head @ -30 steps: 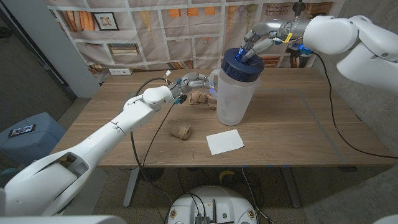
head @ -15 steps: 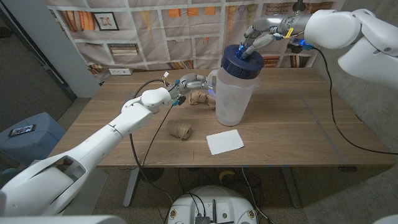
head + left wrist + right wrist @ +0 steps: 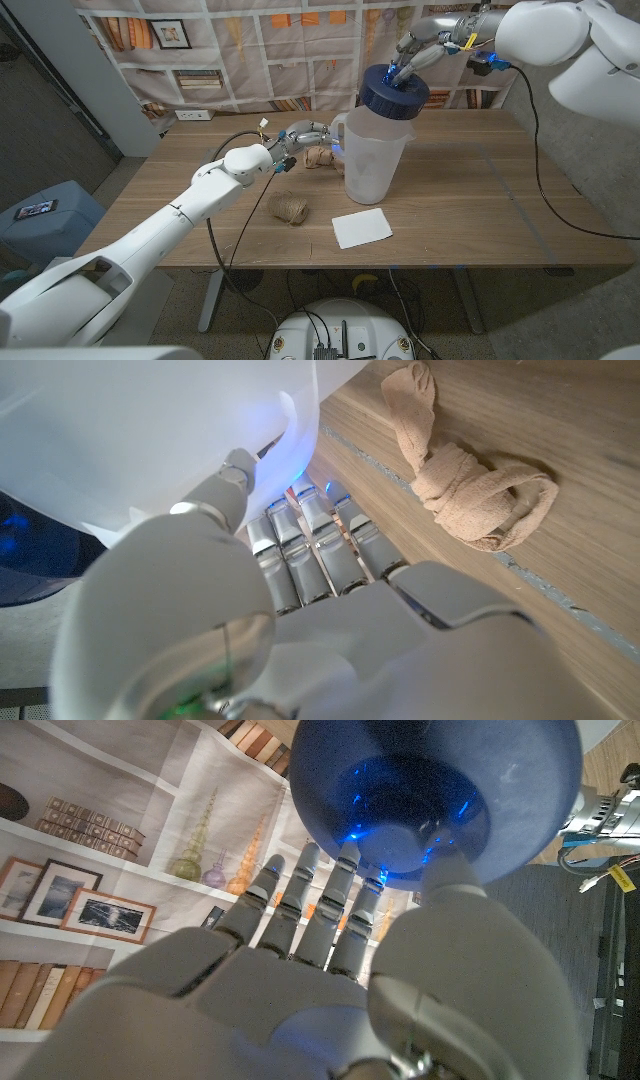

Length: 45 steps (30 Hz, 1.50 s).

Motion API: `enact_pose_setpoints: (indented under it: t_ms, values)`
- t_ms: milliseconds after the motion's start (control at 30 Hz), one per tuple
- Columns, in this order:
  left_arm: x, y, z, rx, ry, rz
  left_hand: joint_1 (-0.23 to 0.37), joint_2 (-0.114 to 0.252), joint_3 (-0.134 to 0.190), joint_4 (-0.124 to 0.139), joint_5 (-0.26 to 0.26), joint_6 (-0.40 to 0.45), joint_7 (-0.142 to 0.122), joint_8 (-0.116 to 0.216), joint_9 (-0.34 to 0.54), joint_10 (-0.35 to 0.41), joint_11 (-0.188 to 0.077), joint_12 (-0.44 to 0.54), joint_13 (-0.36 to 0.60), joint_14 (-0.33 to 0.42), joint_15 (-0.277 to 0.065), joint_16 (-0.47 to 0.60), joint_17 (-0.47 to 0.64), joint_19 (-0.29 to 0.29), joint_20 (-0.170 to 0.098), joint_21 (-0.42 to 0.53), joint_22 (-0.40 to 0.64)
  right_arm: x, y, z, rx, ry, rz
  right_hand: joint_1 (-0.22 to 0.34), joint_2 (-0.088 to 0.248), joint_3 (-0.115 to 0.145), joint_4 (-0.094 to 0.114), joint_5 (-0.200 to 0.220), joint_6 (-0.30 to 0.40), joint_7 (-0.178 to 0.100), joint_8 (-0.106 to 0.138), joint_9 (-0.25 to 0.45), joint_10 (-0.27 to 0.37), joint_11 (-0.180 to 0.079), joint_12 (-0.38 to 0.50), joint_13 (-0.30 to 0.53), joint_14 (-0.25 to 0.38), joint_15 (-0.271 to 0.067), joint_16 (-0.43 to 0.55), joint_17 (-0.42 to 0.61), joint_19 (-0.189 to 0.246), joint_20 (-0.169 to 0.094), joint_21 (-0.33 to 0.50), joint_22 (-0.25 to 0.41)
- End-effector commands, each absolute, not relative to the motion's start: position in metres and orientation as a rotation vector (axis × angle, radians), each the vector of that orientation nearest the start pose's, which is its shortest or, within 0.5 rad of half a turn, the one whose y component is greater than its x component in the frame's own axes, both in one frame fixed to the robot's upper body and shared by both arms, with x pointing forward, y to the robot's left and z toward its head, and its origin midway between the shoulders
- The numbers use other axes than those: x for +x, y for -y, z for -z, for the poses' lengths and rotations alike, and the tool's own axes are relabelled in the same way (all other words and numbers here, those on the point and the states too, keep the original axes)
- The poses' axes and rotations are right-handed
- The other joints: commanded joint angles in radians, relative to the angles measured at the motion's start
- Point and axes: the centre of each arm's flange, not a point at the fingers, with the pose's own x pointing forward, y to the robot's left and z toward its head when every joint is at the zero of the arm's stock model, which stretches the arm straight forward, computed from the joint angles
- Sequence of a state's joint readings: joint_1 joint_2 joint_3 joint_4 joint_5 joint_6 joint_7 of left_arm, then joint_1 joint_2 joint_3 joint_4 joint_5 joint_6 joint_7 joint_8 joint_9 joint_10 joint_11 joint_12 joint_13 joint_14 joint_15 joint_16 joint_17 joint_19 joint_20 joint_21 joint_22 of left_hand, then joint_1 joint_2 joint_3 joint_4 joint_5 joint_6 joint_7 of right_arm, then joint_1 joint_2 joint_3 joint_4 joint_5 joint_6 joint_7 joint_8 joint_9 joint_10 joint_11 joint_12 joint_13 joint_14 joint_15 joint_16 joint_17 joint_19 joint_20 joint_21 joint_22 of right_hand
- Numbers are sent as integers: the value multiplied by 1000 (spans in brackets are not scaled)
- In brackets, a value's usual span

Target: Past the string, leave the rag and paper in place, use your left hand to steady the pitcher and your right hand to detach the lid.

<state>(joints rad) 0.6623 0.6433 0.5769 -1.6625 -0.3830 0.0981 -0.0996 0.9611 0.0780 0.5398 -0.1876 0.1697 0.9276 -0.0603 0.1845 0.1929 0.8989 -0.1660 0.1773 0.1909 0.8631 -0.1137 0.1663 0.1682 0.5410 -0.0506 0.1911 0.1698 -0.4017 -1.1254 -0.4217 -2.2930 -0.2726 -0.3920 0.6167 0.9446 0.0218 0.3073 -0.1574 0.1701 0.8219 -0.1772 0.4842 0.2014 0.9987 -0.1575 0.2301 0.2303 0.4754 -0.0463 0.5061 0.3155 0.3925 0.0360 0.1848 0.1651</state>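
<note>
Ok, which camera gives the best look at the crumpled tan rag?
The left wrist view: the crumpled tan rag lies unobstructed on the wooden table. The head view shows it small, partly behind the left hand.

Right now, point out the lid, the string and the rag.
lid (image 3: 394, 94), head view, its dark blue rim.
string (image 3: 289, 209), head view, middle of the ball.
rag (image 3: 478, 498), left wrist view, its knotted middle.

Frosted plastic pitcher (image 3: 372, 160); wood-grain table (image 3: 470, 200); cloth rag (image 3: 470, 485).
</note>
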Motion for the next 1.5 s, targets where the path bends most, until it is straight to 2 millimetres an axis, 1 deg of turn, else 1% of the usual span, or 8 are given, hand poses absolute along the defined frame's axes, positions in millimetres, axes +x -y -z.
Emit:
enact_pose_setpoints:
  t_ms: [33, 200, 367, 567, 1000, 1100, 1267, 1500]
  values:
    - [608, -173, -56, 492, 556, 459, -15, -11, 16, 19, 5, -26, 6, -3, 5, -30, 1, -2, 2, -34, -101, -4, -3, -12, -139, -4, 4, 416, 219, -261, -1679, 642, -71, 50, 72, -2, 3, 5, 49, -43, 4, 2, 62, -65, -1, 5, -7, -143, -6, 4, -2, 5, 0, 2]
    - [608, -175, -56, 491, 554, 469, -28, -22, 8, 19, 5, -69, 7, -10, 5, -63, 4, -2, 3, -75, -95, -4, -2, -29, -129, -6, 4, 419, 224, -264, -1678, 622, -55, 49, 73, -3, 3, 5, 49, -43, 3, 2, 61, -65, -1, 6, -8, -142, -7, 4, -3, 5, 0, 2]
    - [608, -177, -56, 491, 549, 485, -39, -32, -12, 19, 4, -124, 10, -13, 6, -124, 12, -6, 4, -141, -67, -3, 2, -51, -112, -7, 5, 422, 230, -266, -1675, 599, -34, 49, 73, -4, 4, 5, 48, -43, 2, 2, 59, -65, -3, 5, -8, -142, -7, 4, -3, 6, 0, 2]
    - [608, -179, -58, 496, 548, 508, -52, -37, -47, 20, 4, -216, 15, -15, 5, -208, 39, -4, 5, -225, -34, 3, 5, -88, -82, -8, 4, 426, 237, -268, -1668, 577, -14, 49, 74, -5, 3, 5, 47, -44, 1, 2, 57, -65, -4, 6, -9, -143, -7, 5, -4, 6, 0, 2]
    - [610, -181, -61, 517, 546, 580, -64, -51, -101, 21, 7, -327, 18, -9, 1, -349, 63, 0, 2, -356, 28, 4, 3, -153, -43, -9, 2, 435, 254, -272, -1647, 526, 19, 40, 73, -9, 7, 4, 42, -44, -3, 1, 51, -65, -7, 7, -10, -137, -10, 3, -4, 8, 1, 2]
    - [610, -181, -62, 527, 545, 594, -65, -54, -113, 20, 8, -359, 11, -9, 0, -388, 78, 0, 1, -390, 35, 4, 2, -174, -35, -11, 1, 437, 259, -272, -1641, 509, 37, 39, 72, -10, 7, 4, 41, -44, -4, 1, 49, -65, -8, 7, -10, -136, -11, 3, -4, 9, 1, 2]
    - [609, -184, -62, 529, 547, 603, -65, -61, -128, 20, 9, -393, 3, -8, -1, -445, 69, -1, -1, -448, 53, 3, 2, -210, -22, -13, 1, 441, 266, -272, -1632, 494, 48, 38, 72, -11, 7, 4, 39, -44, -5, 1, 48, -65, -8, 9, -11, -136, -11, 4, -6, 8, 1, 2]
    - [608, -189, -61, 537, 545, 612, -70, -77, -149, 21, 10, -441, -5, -9, -3, -510, 96, 1, -3, -514, 72, 1, 2, -242, -15, -11, 0, 446, 273, -273, -1630, 465, 59, 38, 73, -12, 6, 5, 39, -44, -6, 1, 47, -65, -8, 11, -11, -138, -10, 5, -6, 8, 1, 2]
